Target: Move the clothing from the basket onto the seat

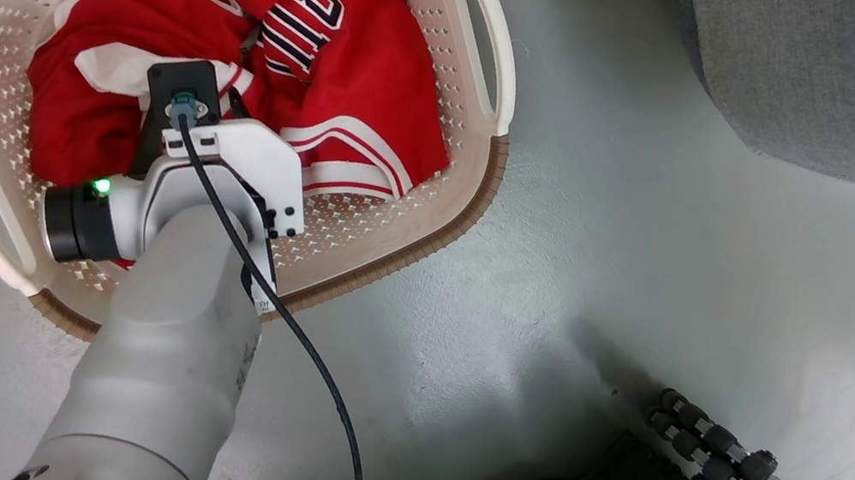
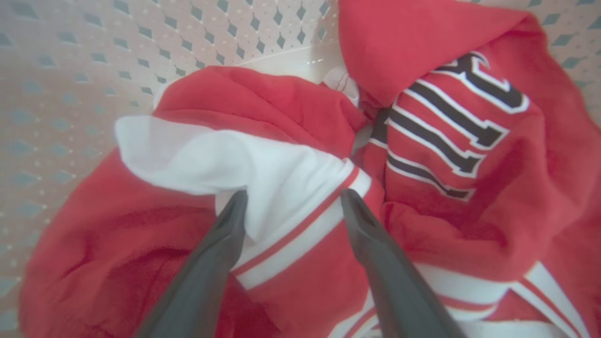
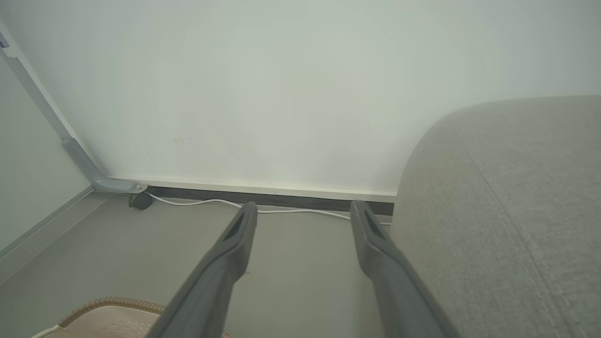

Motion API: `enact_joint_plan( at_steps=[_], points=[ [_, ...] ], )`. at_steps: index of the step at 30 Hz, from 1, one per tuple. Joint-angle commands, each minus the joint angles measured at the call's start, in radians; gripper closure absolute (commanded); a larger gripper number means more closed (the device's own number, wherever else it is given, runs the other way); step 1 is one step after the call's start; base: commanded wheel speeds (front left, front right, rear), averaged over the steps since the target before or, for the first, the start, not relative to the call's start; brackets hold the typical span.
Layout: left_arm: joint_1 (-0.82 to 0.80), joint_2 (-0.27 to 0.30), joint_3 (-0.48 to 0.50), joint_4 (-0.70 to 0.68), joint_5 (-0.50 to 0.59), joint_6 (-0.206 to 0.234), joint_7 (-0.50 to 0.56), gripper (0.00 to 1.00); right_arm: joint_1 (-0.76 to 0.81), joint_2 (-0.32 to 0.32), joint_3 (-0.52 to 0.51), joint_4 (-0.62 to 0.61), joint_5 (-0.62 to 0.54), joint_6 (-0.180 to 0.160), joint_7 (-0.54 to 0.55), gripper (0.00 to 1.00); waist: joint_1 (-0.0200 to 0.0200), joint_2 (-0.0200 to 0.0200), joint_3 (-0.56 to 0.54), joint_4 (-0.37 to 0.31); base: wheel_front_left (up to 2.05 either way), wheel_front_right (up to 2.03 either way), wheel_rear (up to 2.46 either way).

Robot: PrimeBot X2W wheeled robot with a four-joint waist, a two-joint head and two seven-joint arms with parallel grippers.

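Observation:
Red clothing [image 1: 358, 86] with white stripes and dark-and-white lettering lies heaped in the cream basket [image 1: 492, 46] at the upper left of the head view. My left arm reaches down into the basket. In the left wrist view my left gripper [image 2: 292, 199] is open, its two dark fingers [image 2: 225, 234] straddling a white collar fold and red-striped trim of the clothing [image 2: 286, 188]. The tips sit right at the fabric. The grey seat [image 1: 782, 24] is at the upper right. My right gripper [image 3: 303, 211] is open and holds nothing, held nearly level by the seat [image 3: 507, 211].
The basket rim [image 3: 112, 305] shows at the bottom left of the right wrist view. A white wall, a dark baseboard and a white cable [image 3: 211, 203] run behind. Pale floor [image 1: 568, 251] lies between basket and seat. Black rollers of my base [image 1: 715, 452] are at the bottom.

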Motion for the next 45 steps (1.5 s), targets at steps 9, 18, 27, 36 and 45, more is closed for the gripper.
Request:
enact_joint_plan(
  at_steps=[9,18,27,36,45],
  points=[
    [-0.038,0.003,-0.042,-0.009,-0.01,-0.014,-0.054,1.0,0.024,-0.003,-0.005,-0.029,0.01,0.007,-0.006,0.0,0.0,0.0,0.01,-0.003,0.0,0.0,0.0],
    [0.016,0.003,-0.061,-0.048,-0.049,-0.041,-0.119,1.0,0.04,-0.01,-0.004,0.019,0.008,0.007,-0.006,0.0,0.0,0.0,-0.066,0.023,0.0,0.0,0.0],
    [0.091,0.003,-0.062,-0.119,-0.016,-0.074,-0.139,1.0,0.087,-0.021,0.001,0.087,0.002,0.007,-0.006,0.0,0.0,0.0,-0.186,0.049,0.0,0.0,0.0],
    [0.186,0.003,0.021,-0.218,0.106,-0.081,-0.14,1.0,0.141,-0.026,0.005,0.143,-0.018,0.007,-0.006,0.0,0.0,0.0,-0.318,0.085,0.0,0.0,0.0],
    [0.301,0.003,0.13,-0.305,0.219,-0.118,-0.14,1.0,0.212,-0.018,0.024,0.2,-0.051,0.007,-0.006,0.0,0.0,0.0,-0.475,0.124,0.0,0.0,0.0]
  ],
)
